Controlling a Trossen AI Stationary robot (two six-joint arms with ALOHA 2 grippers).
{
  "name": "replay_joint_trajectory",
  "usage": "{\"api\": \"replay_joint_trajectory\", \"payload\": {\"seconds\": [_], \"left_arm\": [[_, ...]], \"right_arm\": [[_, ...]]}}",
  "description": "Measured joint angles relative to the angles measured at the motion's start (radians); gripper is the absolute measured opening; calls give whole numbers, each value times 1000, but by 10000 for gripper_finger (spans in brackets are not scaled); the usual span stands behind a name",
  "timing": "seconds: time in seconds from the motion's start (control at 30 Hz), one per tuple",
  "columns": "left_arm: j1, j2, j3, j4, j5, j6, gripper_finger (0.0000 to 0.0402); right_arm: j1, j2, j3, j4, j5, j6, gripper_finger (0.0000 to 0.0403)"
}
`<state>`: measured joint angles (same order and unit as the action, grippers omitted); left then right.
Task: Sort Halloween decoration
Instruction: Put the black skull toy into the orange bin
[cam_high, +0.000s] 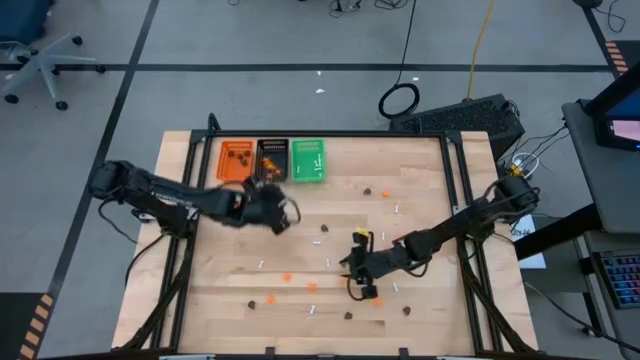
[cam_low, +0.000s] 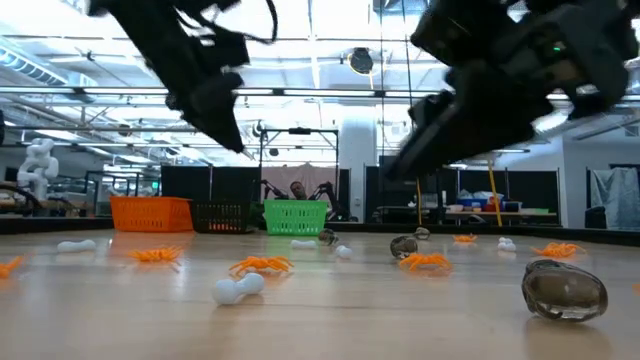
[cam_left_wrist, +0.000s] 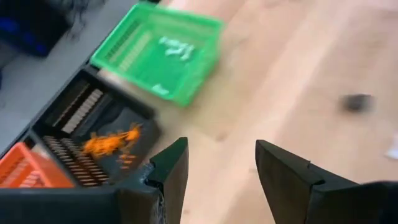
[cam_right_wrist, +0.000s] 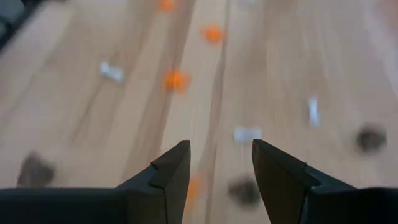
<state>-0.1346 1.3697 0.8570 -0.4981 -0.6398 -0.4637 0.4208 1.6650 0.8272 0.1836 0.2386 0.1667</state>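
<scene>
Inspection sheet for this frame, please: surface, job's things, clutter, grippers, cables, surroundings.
Surface: wooden table.
Job's things: orange, brown and white trinkets scattered over the table; orange tray holds brown ones, black tray orange ones, green tray white ones.
Clutter: nothing seen.
Grippers: left gripper open, empty, near the trays; right gripper open, empty, over the trinkets.
Cables: coil on the floor behind the table.
Surroundings: office chair, keyboard.

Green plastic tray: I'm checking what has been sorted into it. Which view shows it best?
Left wrist view: the green plastic tray is at the upper left, white pieces inside. High view shows it small; low view, only one side; right wrist view, nothing.
</scene>
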Motion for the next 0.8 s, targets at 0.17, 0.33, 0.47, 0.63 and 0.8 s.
{"api": "replay_joint_trajectory", "payload": {"seconds": [0.17, 0.33, 0.47, 0.63, 0.8], "left_arm": [[-209, 0, 0, 28, -140, -100, 185], [-359, 0, 0, 84, -210, -160, 185], [-424, 15, 0, 126, -276, -147, 185], [-440, 15, 0, 129, -290, -106, 185], [-436, 15, 0, 139, -290, -103, 185]], "right_arm": [[36, -46, 0, -262, -3, 137, 160], [41, -49, -1, -324, 29, 217, 160], [39, -4, 0, -299, 76, 208, 160], [37, 58, -1, -260, 103, 190, 160], [36, 75, -1, -227, 109, 187, 160]]}}
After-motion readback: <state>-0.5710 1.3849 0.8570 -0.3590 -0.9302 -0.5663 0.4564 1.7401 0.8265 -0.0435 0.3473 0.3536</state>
